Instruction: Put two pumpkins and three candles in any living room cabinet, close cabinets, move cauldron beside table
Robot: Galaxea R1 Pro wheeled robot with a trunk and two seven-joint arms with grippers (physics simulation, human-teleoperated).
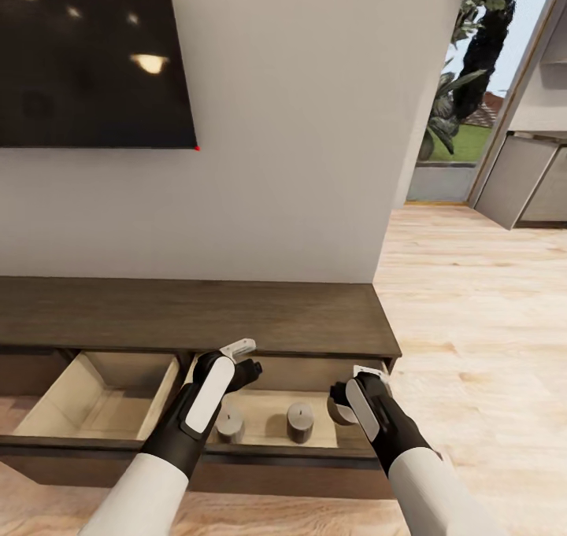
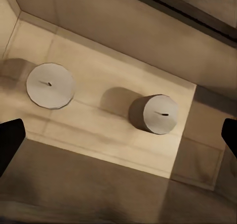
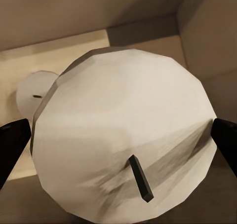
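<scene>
I stand before the long, low dark-brown wooden cabinet, which has two drawers pulled out showing pale wood insides. My left pincer hangs over the right-hand open drawer of that cabinet, released, its dark fingertips spread wide at either side of the left wrist view with nothing between them. Beneath it two short grey-beige cylinder candles stand upright on that drawer's floor, apart from each other: one near the drawer's corner, the other further along. My right pincer hovers over the same drawer's right end, grasping a third stubby grey-beige candle, wick facing the camera, the finger pads against its sides. The cabinet's left-hand drawer also stands open. Above the cabinet a black wall screen hangs on the pale wall.
</scene>
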